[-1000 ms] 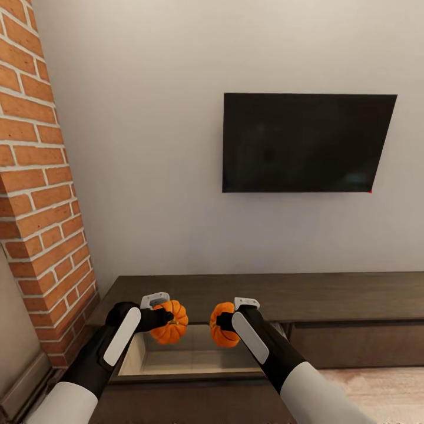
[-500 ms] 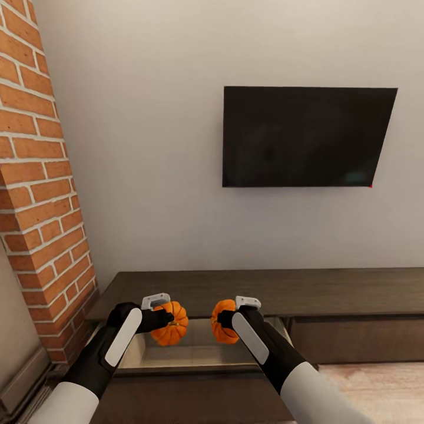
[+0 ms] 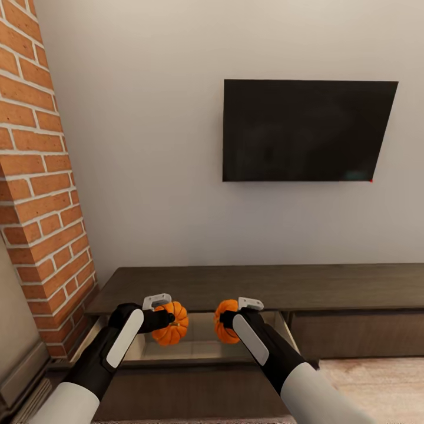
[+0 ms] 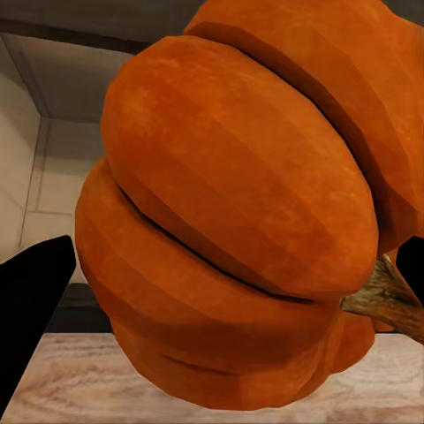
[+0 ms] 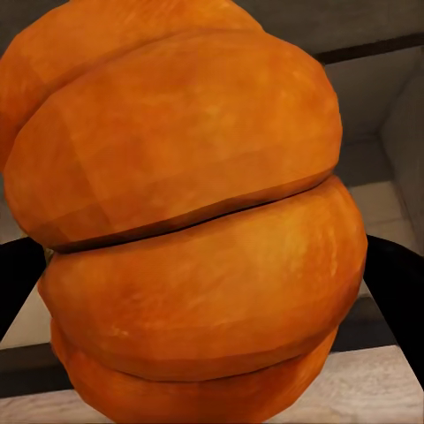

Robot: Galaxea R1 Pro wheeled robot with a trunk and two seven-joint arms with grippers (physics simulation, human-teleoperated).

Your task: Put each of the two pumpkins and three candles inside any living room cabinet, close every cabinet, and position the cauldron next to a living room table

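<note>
Both pumpkins are in hand but neither is put away yet. The left gripper [image 3: 166, 318] is closed on the left pumpkin [image 3: 169, 323], and the right gripper [image 3: 228, 320] is closed on the right pumpkin [image 3: 226, 321]; in each wrist view the orange ribs bulge between two dark fingers, the left pumpkin [image 4: 247, 212] with its woody stem poking out to one side, the right pumpkin [image 5: 194, 221] pressed close to the lens. Both hang above the open drawer [image 3: 200, 344] at the left end of the cabinet [image 3: 265, 285], just in front of the cabinet's front edge and over the drawer's pale beige inside, apart from each other with a gap between them. I judge the task to be in its early part: the drawer stands open and ready, the pumpkins only need lowering and releasing, and after that the three candles, the closing of the drawer and the cauldron are all left to do; none of those other things can be seen here. Above the cabinet a black TV [image 3: 306, 129] hangs on the wall, and a brick column [image 3: 41, 194] stands at the cabinet's left end. Against the pictures of a second and half a second ago, the whole scene has slid upward a little: the TV sits higher, and the cabinet top too, which points to the camera tilting or the trunk sinking. The pumpkins now sit somewhat lower against the cabinet's front edge, deeper toward the drawer opening, and both grips look unchanged.
</note>
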